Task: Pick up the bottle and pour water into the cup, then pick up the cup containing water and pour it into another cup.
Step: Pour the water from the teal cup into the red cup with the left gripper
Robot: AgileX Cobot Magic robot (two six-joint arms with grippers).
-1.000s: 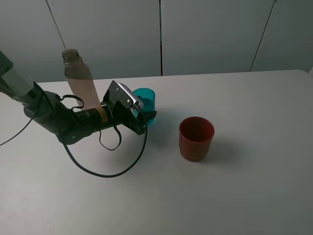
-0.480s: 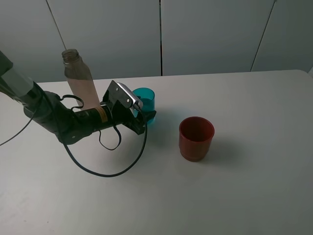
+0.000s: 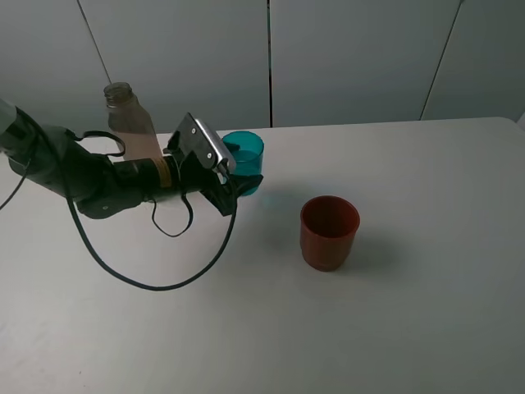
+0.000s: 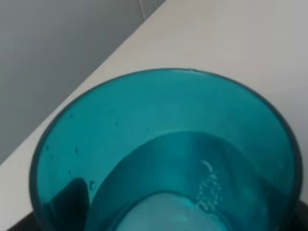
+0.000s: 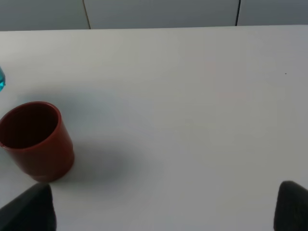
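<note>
Nearest the camera, 1 squat red cup (image 3: pixel 330 232) stands upright and alone on the white table (image 3: pixel 410 328). The right gripper (image 5: pixel 161 208), seen only from its own wrist camera, has its 2 fingertips spread wide with nothing between them. Farther back on the left, the left gripper (image 3: pixel 239 185) is clamped around the lower part of 1 translucent teal cup (image 3: pixel 244 153) that holds water, and behind that arm stands 1 tall, clear, uncapped bottle (image 3: pixel 130 130).

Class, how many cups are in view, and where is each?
2. The teal cup is held in the left hand near the bottle; the red cup stands alone on the table. None seems hidden.
</note>
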